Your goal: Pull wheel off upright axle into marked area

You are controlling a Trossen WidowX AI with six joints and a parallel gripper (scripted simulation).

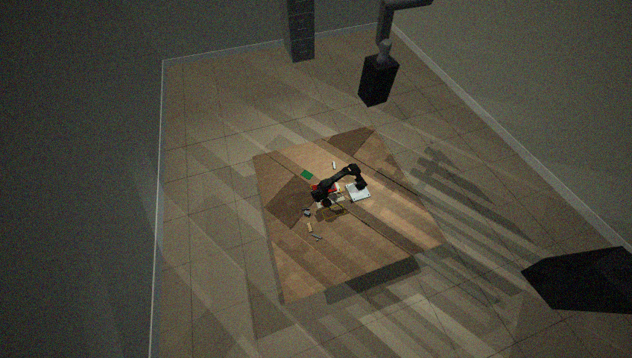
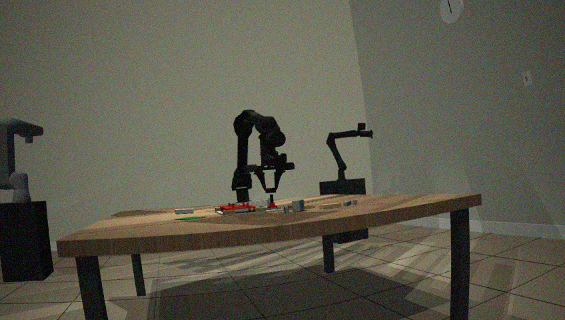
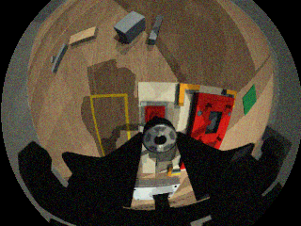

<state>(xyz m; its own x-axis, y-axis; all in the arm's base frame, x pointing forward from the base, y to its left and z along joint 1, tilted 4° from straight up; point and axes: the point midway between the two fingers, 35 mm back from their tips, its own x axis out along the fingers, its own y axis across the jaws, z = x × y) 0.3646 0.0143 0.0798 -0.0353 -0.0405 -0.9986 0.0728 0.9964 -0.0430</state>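
My gripper (image 2: 270, 191) (image 3: 159, 135) is shut on the dark wheel (image 3: 160, 130), with its grey hub facing up in the wrist view. The fingers stand on either side of it. In the exterior view they are just above the dark upright axle (image 2: 271, 198), which stands on a red base (image 2: 272, 205) (image 3: 155, 112). The wheel appears raised to the axle's top or above it; a small gap cannot be judged surely. The wheel hides the axle in the wrist view. The marked area, a yellow outline (image 3: 109, 95), lies on the table left of the red base in the wrist view.
A red fixture (image 3: 202, 105) (image 2: 238, 206) stands close beside the axle base. A grey block (image 3: 130, 26) (image 2: 297, 205), a dark bar (image 3: 155, 30) and a tan block (image 3: 83, 36) lie farther off. A green sheet (image 3: 249, 99) (image 1: 306, 174) lies beyond the fixture.
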